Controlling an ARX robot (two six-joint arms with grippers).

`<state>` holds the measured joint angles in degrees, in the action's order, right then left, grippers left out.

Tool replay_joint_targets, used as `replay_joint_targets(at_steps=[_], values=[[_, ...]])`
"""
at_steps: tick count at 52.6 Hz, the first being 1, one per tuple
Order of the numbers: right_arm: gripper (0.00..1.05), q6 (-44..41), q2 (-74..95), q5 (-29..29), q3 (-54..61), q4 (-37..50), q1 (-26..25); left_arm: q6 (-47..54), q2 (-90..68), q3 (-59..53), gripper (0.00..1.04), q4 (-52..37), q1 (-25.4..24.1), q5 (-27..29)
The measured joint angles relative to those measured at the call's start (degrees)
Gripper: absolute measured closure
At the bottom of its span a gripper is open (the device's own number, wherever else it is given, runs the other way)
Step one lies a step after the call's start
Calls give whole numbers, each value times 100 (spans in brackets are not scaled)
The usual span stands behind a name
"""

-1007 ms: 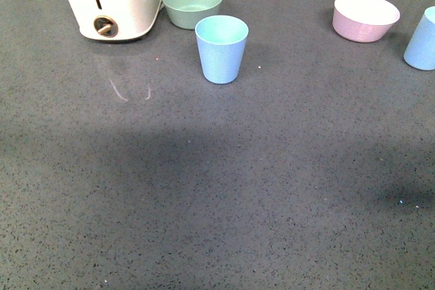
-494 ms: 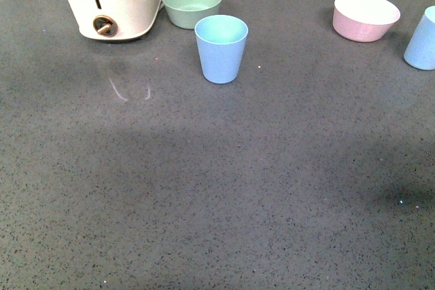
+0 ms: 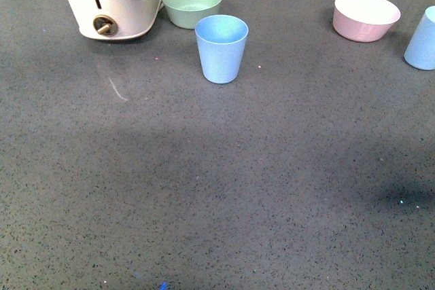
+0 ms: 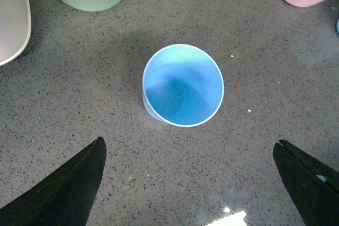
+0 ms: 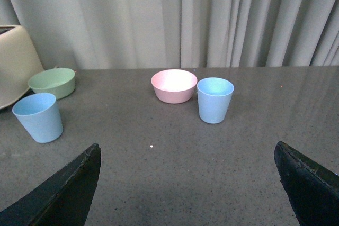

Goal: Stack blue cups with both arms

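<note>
Two blue cups counted. Centre cup (image 3: 221,49) stands upright in the upper middle of the front frame. Edge cup (image 3: 421,39) stands at the upper right, cut by the frame edge. They are well apart.

One green bowl (image 3: 192,3), just behind the centre cup and not touching it. One pink bowl (image 3: 366,16), near the edge cup. One white toaster (image 3: 112,15) at the upper left, beside the green bowl. All sit on a grey speckled counter (image 3: 217,181), with a pale curtain (image 5: 212,19) behind.

Left gripper (image 4: 189,144): spread wide and holding nothing. Its black fingers (image 4: 69,189) show at either side of the left wrist view, which looks straight down into the centre cup. It touches neither the cup nor the counter. In the front view its dark parts sit along the top edge, over the toaster and above the green bowl.

Right gripper (image 5: 186,149): spread wide and empty, touching nothing. Both cups lie ahead of it, well clear.

Cups: light blue, matte, tapered, no handle. The rim is round. The centre cup's inside looks shaded blue, and the edge cup's looks paler aqua.
</note>
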<state>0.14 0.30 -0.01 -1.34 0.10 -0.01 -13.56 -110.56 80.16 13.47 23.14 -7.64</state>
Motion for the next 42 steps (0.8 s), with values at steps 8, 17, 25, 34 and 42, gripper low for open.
replay_joint_targets(at_steps=[8,17,25,34,42], values=[[9,0,0,0,0,0,0,0,-243,238,9,129,24,236],[9,0,0,0,0,0,0,-59,-610,518,9,262,9,439],[9,0,0,0,0,0,0,-133,-883,774,9,391,-20,623],[9,0,0,0,0,0,0,-219,-1191,1086,9,514,-48,791],[9,0,0,0,0,0,0,-249,-1453,1349,9,638,-44,927]])
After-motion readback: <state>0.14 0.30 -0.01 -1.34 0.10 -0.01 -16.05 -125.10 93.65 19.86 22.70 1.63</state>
